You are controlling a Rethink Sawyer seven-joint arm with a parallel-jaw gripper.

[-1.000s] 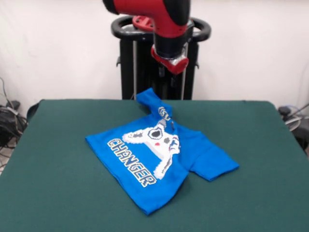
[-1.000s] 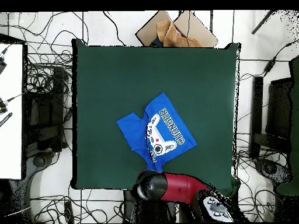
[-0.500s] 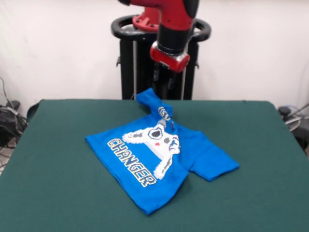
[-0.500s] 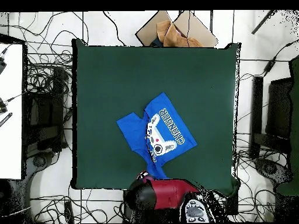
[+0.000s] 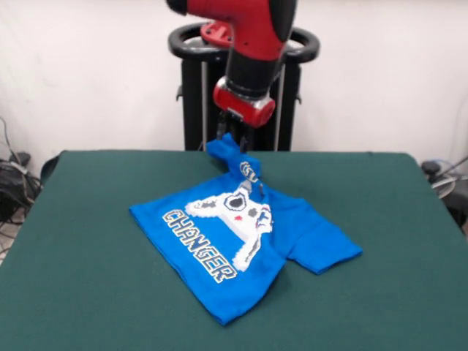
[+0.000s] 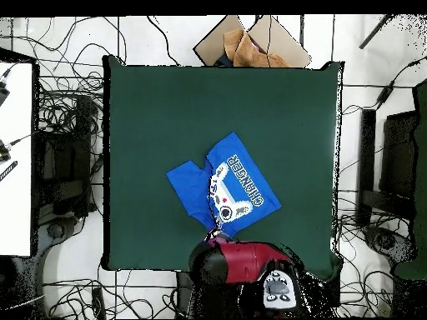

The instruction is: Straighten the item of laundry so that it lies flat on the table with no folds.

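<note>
The item of laundry (image 5: pixel 241 241), a bright blue T-shirt with a white controller print and "CHANGER" lettering, lies crumpled near the middle of the green table (image 5: pixel 88 219). One sleeve spreads to the right. Its far end is bunched into a narrow tip (image 5: pixel 228 148) that rises off the cloth. My gripper (image 5: pixel 232 136) hangs right above that tip, open, with nothing between its fingers. In the overhead view the shirt (image 6: pixel 223 190) lies slanted on the table (image 6: pixel 167 108), and the red arm (image 6: pixel 238 262) covers the end nearest the base.
A cardboard box (image 6: pixel 250 46) with brown paper sits beyond the table's top edge in the overhead view. Cables lie all round the table, and a white surface (image 6: pixel 15 158) stands at the left.
The arm has come down and moved left in the front view, bringing the gripper close over the shirt's far tip. The shirt has not moved.
</note>
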